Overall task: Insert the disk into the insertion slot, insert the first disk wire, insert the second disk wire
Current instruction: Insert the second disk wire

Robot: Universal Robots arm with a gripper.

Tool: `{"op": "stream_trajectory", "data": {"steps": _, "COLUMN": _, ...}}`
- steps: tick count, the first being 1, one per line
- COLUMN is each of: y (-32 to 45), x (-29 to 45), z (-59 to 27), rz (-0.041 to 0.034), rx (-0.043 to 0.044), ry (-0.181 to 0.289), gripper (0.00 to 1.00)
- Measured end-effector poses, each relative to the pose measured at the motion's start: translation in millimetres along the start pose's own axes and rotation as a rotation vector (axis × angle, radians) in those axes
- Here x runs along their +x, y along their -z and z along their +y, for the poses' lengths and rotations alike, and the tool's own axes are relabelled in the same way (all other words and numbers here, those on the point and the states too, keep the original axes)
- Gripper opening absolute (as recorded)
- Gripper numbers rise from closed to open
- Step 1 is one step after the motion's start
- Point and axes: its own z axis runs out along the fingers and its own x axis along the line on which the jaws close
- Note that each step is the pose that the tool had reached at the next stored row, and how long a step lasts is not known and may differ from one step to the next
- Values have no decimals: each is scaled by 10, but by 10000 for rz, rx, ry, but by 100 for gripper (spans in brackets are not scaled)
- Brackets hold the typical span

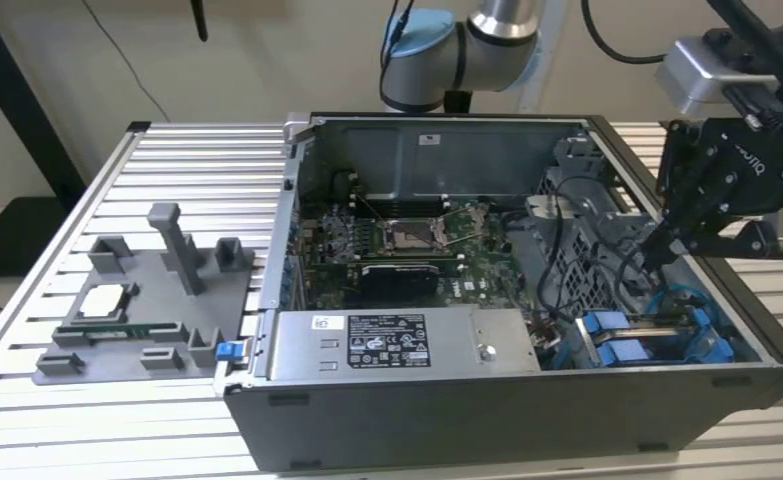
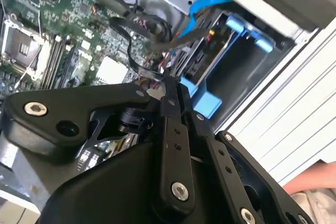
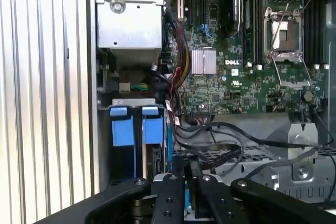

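Gripper [image 1: 663, 248]: fingers pressed together; they seem to pinch the end of a black wire [image 2: 137, 51].
Disk [image 1: 621, 338]: sits in its blue frame inside the insertion slot [image 3: 132, 102], just below the gripper.
How to do it well: line the plug up straight, then push slowly and gently.
Watch out: loose wires [image 3: 220, 129] nearby could snag.

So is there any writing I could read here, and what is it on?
Little text reads clearly enough to quote.
White label on the grey box: too small.
Sticker on the case's back wall: too small.
White lettering on the gripper: looks like "Robotiq".
White print on the circuit board: "DELL".
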Motion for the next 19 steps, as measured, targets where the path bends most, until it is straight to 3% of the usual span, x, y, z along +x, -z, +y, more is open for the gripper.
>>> {"op": "stream_trajectory", "data": {"steps": 3, "y": -23, "x": 72, "z": 87, "rz": -3, "rx": 41, "ry": 5, "gripper": 0}}
{"op": "stream_trajectory", "data": {"steps": 11, "y": -82, "x": 252, "z": 190, "rz": -19, "rx": 376, "ry": 55, "gripper": 0}}
{"op": "stream_trajectory", "data": {"steps": 19, "y": -161, "x": 278, "z": 183, "rz": -33, "rx": 697, "ry": 104, "gripper": 0}}
